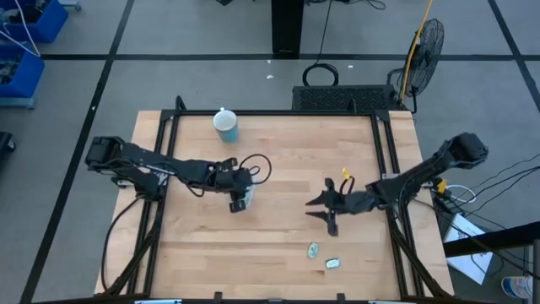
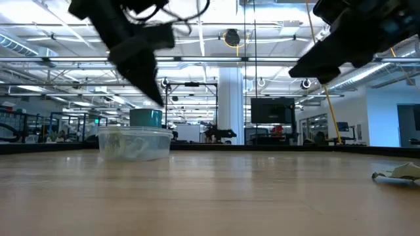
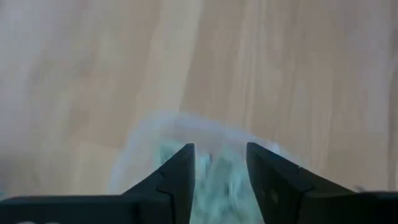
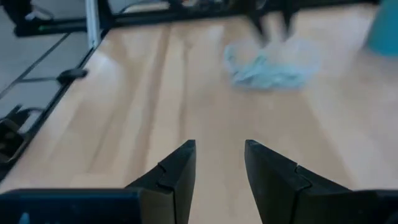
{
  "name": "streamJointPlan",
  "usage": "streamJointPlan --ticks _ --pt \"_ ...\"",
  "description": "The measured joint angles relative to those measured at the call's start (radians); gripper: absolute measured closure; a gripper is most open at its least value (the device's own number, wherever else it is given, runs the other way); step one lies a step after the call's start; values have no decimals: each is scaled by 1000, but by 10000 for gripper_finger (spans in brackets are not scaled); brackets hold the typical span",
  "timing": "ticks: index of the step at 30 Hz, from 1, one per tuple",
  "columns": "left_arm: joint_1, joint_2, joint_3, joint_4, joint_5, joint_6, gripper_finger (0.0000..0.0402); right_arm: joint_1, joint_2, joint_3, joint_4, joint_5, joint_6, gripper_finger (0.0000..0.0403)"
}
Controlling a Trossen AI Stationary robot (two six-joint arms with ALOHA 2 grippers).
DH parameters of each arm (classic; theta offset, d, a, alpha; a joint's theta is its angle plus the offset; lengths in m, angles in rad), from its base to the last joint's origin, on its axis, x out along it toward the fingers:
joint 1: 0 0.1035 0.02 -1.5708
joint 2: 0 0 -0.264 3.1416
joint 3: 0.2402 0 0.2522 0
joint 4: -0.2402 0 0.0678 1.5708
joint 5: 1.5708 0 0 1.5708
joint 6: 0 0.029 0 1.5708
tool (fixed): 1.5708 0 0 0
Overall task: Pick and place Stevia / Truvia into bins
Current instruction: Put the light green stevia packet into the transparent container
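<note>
The clear shallow container (image 1: 242,203) stands on the table left of centre, with pale green and white sachets (image 3: 214,177) piled inside. My left gripper (image 1: 238,199) hangs just above it, open and pointing down; in the low view the left gripper (image 2: 155,97) ends slightly above the container (image 2: 134,143). Two more sachets (image 1: 313,250) (image 1: 332,263) lie flat near the table's near edge. My right gripper (image 1: 323,213) is open and empty above bare wood, right of centre, with the two sachets between it and the near edge.
A light blue cup stands near the far edge, behind the container. One crumpled sachet (image 2: 400,174) shows at the right of the low view. Bare wood lies between the container and my right gripper (image 4: 219,155).
</note>
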Motion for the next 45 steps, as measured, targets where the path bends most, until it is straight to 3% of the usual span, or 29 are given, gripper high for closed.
streamJointPlan --ticks 4,12,18,33,45 --pt "0 0 80 80 -10 108 243 74 74 58 -68 3 104 273" --pt "2 0 164 214 8 265 243 190 277 234 -395 -4 394 273" --pt "4 2 164 216 7 278 243 242 399 238 -420 -85 595 273" --pt "62 6 163 209 8 315 243 263 396 237 -277 -85 553 273" --pt "65 6 163 197 12 313 243 238 526 242 -186 -142 464 276"
